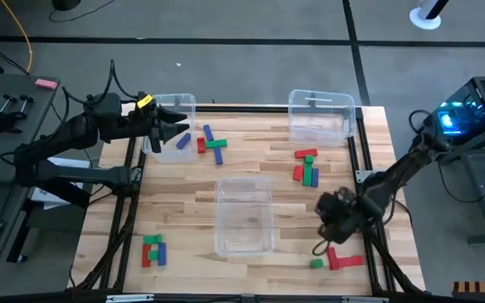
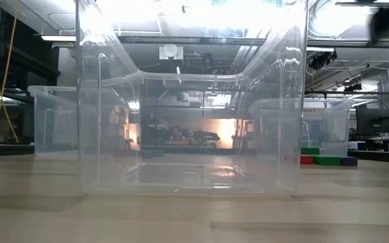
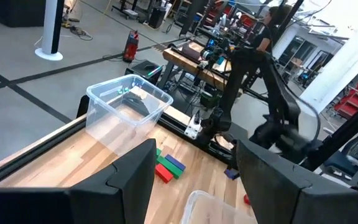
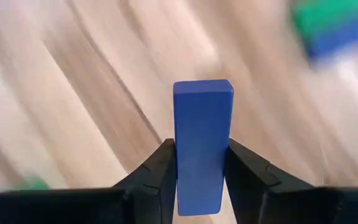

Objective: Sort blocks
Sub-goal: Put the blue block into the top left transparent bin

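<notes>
Three clear bins, centre bin (image 1: 244,215) holding nothing, far-right bin (image 1: 320,115) likewise, far-left bin (image 1: 172,114) partly hidden, right gripper (image 4: 201,180) clamping blue block (image 4: 202,143) above table (image 1: 226,181), left gripper (image 1: 178,128) parted, holding nothing, beside far-left bin.

Bright overhead glare, blurred wrist background

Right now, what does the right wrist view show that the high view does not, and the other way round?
Only the right wrist view shows the blue block clamped upright between the right gripper's fingers.

Only the high view shows the whole layout: three clear bins, block clusters across the table, the red block and green block near the right gripper, and the left gripper hanging open above the far-left blocks.

Both show the right gripper above the wooden table, with green and blue blocks nearby.
</notes>
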Robot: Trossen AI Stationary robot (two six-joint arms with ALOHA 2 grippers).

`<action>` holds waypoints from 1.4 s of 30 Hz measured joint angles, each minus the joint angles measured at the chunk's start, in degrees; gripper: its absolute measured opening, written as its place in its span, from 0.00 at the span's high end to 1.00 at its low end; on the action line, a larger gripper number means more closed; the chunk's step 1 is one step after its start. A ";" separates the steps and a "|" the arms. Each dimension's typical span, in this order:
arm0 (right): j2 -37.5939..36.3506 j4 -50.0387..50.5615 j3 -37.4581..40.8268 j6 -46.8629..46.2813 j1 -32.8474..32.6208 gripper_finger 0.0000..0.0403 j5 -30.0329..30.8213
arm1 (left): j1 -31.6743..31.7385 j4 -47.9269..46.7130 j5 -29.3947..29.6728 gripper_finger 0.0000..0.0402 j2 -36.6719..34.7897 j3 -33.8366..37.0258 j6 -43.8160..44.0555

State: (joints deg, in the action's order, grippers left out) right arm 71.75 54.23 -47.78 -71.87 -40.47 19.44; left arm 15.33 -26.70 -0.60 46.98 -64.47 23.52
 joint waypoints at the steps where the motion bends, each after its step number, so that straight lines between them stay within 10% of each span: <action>1: -0.98 -3.27 -0.59 1.78 1.54 0.75 2.72 | 0.00 0.00 0.00 0.47 0.00 0.00 0.33; 9: 0.41 -45.95 -2.09 30.58 14.54 0.75 5.59 | 0.00 0.00 0.00 0.47 0.00 0.00 0.45; 20: 11.04 -83.49 -4.30 44.90 31.56 0.75 0.64 | -0.02 -0.19 0.00 0.47 0.00 0.00 -3.23; 30: 37.94 -83.68 -34.25 48.17 45.60 0.75 -15.00 | -0.02 8.37 -0.33 0.47 -0.15 0.00 -5.56; 42: 64.31 -72.02 -68.77 44.42 51.92 0.75 -19.40 | -0.02 10.71 -0.48 0.47 -0.15 -0.02 -5.81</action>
State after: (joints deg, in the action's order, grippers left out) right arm 136.06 -17.79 -116.55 -27.45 11.45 0.04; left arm 15.31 -15.99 -1.08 46.83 -64.49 17.71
